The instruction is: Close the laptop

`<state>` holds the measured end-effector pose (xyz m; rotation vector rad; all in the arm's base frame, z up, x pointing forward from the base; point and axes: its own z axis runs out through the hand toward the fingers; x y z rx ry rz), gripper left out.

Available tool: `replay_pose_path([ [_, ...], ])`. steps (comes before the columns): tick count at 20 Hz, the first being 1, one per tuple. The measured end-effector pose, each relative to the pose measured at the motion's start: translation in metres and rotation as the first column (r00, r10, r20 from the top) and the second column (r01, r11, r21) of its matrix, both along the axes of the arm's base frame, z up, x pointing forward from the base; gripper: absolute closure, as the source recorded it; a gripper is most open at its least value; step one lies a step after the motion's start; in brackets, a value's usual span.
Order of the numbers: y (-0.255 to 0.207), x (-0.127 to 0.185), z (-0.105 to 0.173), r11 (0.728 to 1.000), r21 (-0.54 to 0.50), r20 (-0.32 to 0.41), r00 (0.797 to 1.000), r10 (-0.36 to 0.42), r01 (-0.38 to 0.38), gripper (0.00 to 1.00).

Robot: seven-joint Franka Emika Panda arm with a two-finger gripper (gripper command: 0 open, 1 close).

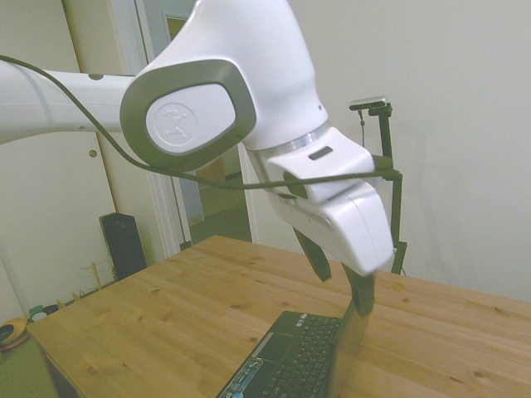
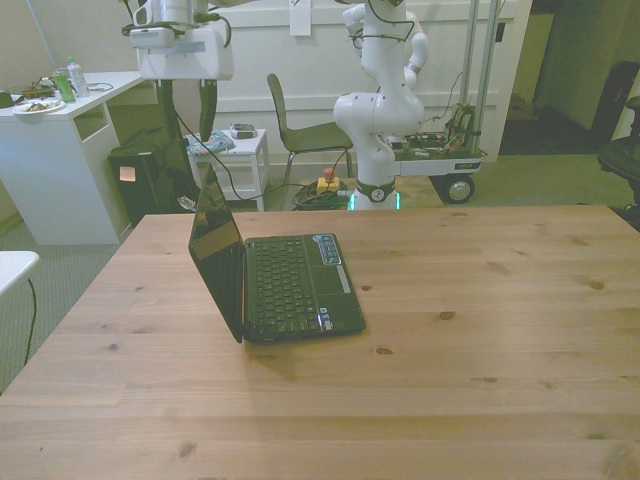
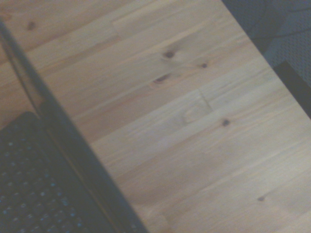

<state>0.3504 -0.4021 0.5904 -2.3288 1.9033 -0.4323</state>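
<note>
The black laptop [image 2: 295,285] sits open on the wooden table [image 2: 480,330], its lid [image 2: 214,245] nearly upright on the front view's left side of the keyboard. Blue-white stickers show on the palm rest [image 2: 327,243]. My gripper [image 2: 185,108] hangs open and empty, well above the lid's top edge and slightly to its outer side. In the side view the gripper [image 1: 340,278] fills the middle, its fingertips just over the lid's top edge [image 1: 348,332]. The wrist view shows the lid's edge [image 3: 63,145] and keyboard [image 3: 29,194] over bare table.
Behind the table stand a chair [image 2: 290,125], a small white side table [image 2: 235,150] and a wheeled cart [image 2: 440,160]. A white desk [image 2: 60,150] with a plate and cans is at the front view's left. The table's edge [image 3: 252,43] runs well beyond the lid.
</note>
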Motion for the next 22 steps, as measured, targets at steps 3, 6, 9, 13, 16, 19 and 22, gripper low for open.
replay_pose_path([
  [3, -0.035, -0.007, -0.010, 0.999, 0.018, 0.007, 1.000, -0.029, 0.029, 0.00],
  [6, -0.062, 0.004, -0.015, 0.999, 0.035, 0.014, 0.999, -0.034, 0.034, 0.00],
  [9, -0.070, 0.041, -0.028, 0.999, 0.052, 0.008, 1.000, -0.003, 0.003, 1.00],
  [13, -0.056, 0.096, -0.050, 0.996, 0.063, -0.022, 0.998, 0.063, -0.061, 1.00],
  [16, -0.048, 0.111, -0.054, 0.994, 0.072, -0.033, 0.996, 0.089, -0.086, 1.00],
  [19, -0.046, 0.112, -0.053, 0.992, 0.083, -0.039, 0.995, 0.095, -0.092, 1.00],
  [22, -0.043, 0.114, -0.056, 0.990, 0.095, -0.048, 0.993, 0.104, -0.100, 1.00],
])
